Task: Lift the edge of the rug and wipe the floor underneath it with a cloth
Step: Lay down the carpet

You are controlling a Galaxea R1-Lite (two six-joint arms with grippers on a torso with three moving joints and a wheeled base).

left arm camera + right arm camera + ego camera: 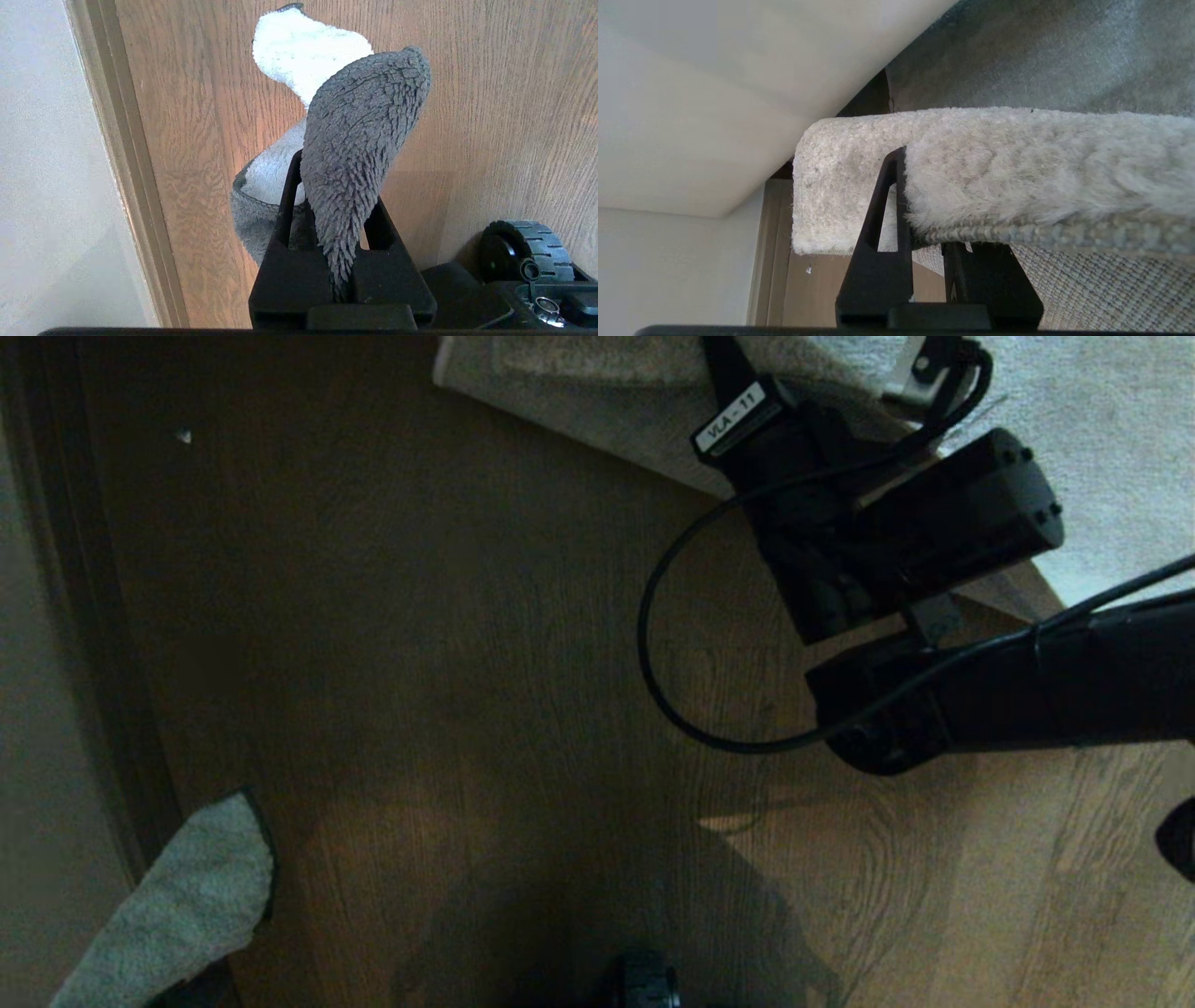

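My right gripper (924, 233) is shut on the rug edge (1017, 177), a pale plush border held up off the floor (822, 289). The rug's woven underside (1111, 289) shows below the grip. In the head view that gripper (724, 359) sits at the top, over the rug edge (579, 420), with brown wood floor (448, 663) in front of it. My left gripper (334, 196) is shut on the cloth (359, 140), a small grey terry piece that sticks out past the fingers above the floor (490, 93). The head view shows the cloth (177, 896) at the bottom left.
A pale wall with a skirting board (56, 663) runs along the left. A small white speck (184, 436) lies on the floor near it. A black cable (653, 644) loops off the right arm. My base's wheel (523, 247) is close to the left gripper.
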